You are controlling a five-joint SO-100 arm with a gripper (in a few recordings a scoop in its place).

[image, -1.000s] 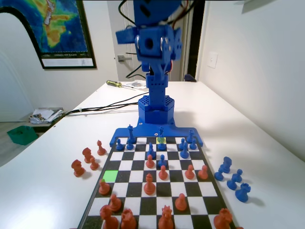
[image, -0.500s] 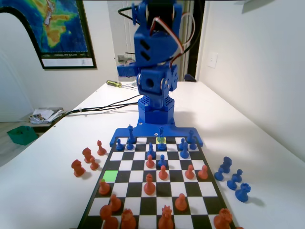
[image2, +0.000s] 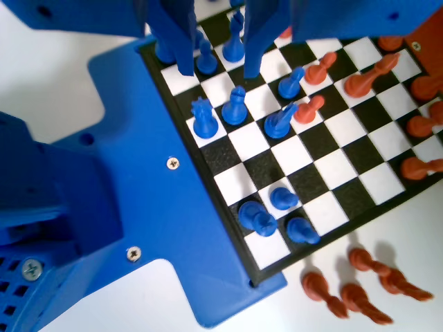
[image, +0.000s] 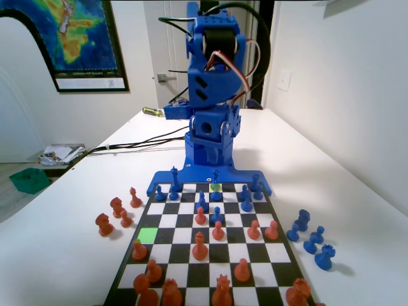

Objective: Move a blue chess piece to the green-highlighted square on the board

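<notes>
- Two jaws of the gripper (image2: 218, 66) hang from the top edge of the wrist view, set apart with nothing between them, above the board's (image2: 228, 259) blue-side rows.
- Blue chess piece (image2: 237, 107): stands on the board just below the jaw tips, not touched.
- Green-highlighted square (image: 147, 234): at the board's left edge in the fixed view, bare, well apart from the blue arm (image: 213, 95).
- Red pieces (image: 115, 213) stand off the board nearby.

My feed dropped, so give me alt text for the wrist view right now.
The gripper hangs open and empty above blue chess pieces at the near edge of the board. Blue pieces, one a blue chess piece near the lower corner, stand along that edge; red pieces stand farther out, and more lie off the board.
</notes>
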